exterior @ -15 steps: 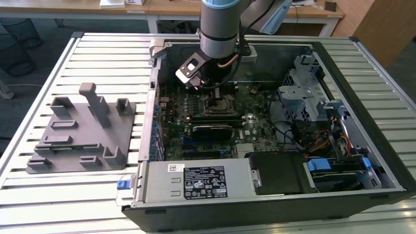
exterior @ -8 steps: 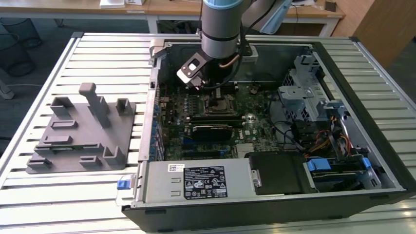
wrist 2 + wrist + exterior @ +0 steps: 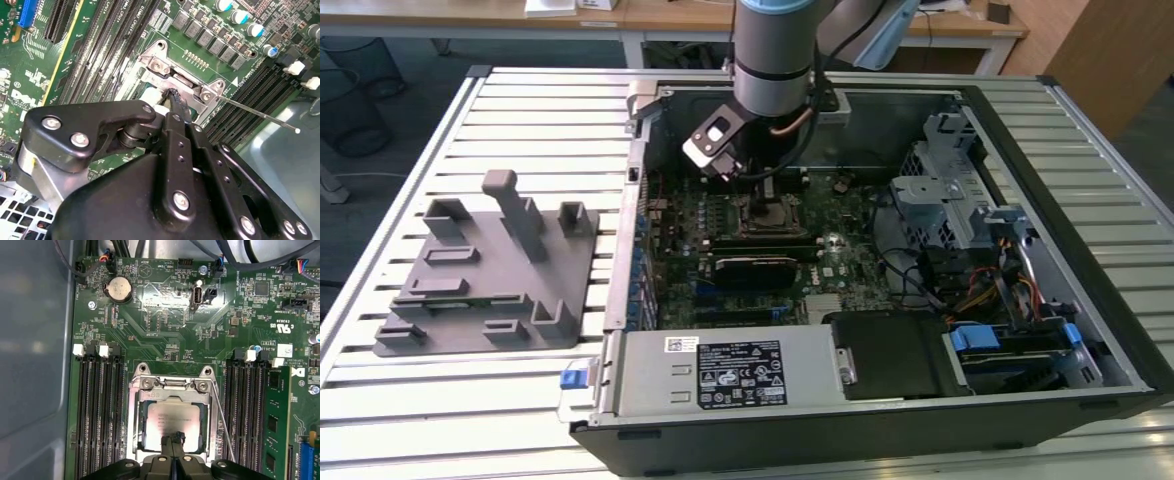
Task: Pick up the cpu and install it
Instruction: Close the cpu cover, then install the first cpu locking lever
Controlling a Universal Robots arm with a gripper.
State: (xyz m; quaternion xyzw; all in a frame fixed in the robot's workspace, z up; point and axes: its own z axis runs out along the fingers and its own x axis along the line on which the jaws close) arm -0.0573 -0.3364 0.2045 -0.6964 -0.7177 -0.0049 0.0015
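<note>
The cpu (image 3: 172,415), a pale silver square chip, lies flat inside the silver-framed socket (image 3: 137,415) on the green motherboard. My gripper (image 3: 173,436) stands right over the cpu's near edge. Its two black fingers are pressed together with no gap, and the tips are at or just above the chip's top. In the second wrist view the gripper (image 3: 175,97) points down at the socket's metal frame (image 3: 165,65), and a pale bit of the cpu (image 3: 150,95) shows beside the tips. The thin socket lever (image 3: 260,116) stands raised. In the exterior view the gripper (image 3: 765,188) hangs over the socket (image 3: 771,215).
Memory slots (image 3: 97,410) flank the socket on both sides, with one stick (image 3: 274,425) fitted. The case walls (image 3: 630,200) ring the board. Drive cages and cables (image 3: 961,230) fill the exterior view's right. A grey plastic tray (image 3: 494,270) with posts sits on the slatted table at the left.
</note>
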